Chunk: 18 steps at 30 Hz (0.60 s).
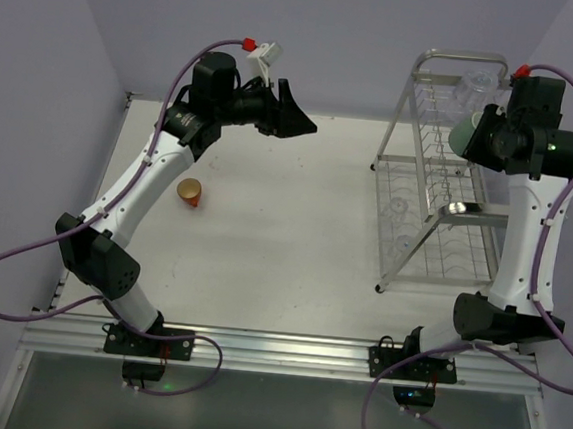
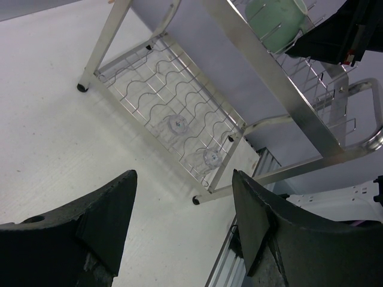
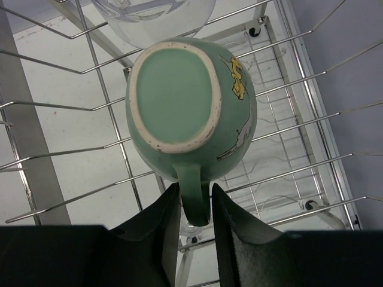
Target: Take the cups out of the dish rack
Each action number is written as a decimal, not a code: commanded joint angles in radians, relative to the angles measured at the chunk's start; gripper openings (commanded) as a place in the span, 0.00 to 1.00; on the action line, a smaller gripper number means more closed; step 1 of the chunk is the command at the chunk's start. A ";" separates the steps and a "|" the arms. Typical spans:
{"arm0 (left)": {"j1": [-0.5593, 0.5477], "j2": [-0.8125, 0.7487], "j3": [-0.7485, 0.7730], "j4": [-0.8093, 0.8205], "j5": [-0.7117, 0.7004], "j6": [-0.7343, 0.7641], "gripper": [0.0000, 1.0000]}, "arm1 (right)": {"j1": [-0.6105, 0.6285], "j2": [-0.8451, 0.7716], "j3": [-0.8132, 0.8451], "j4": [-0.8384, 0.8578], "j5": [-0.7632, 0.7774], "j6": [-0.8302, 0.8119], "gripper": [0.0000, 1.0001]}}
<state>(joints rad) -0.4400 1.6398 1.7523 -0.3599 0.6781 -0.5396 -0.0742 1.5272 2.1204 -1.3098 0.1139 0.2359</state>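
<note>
The mint-green mug [image 3: 185, 101] lies bottom-up on the upper wires of the silver dish rack [image 3: 36, 149], its handle pointing at my right gripper [image 3: 195, 186]. That gripper's two fingers are closed against the handle, one on each side. Just beyond the mug rests a clear glass tumbler [image 3: 155, 18]. The orange-red mug [image 1: 189, 193] lies on the table at the left. My left gripper [image 1: 297, 115] hangs open and empty high over the table's middle, aimed at the rack [image 2: 287, 89].
Two clear glass pieces [image 2: 177, 124] sit on the rack's lower wire tier. The rack [image 1: 435, 238] fills the right side of the table, beside the right arm. A wall stands close behind it.
</note>
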 commanded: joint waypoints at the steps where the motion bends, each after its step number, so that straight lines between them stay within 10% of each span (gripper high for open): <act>1: -0.006 -0.008 -0.010 0.032 0.032 -0.019 0.69 | -0.006 0.002 0.010 0.001 0.015 -0.014 0.29; 18: -0.006 -0.024 -0.028 0.032 0.026 -0.026 0.69 | -0.003 0.007 0.052 -0.014 0.070 0.043 0.00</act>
<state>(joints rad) -0.4400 1.6398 1.7283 -0.3576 0.6788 -0.5404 -0.0738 1.5402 2.1300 -1.3140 0.1638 0.2565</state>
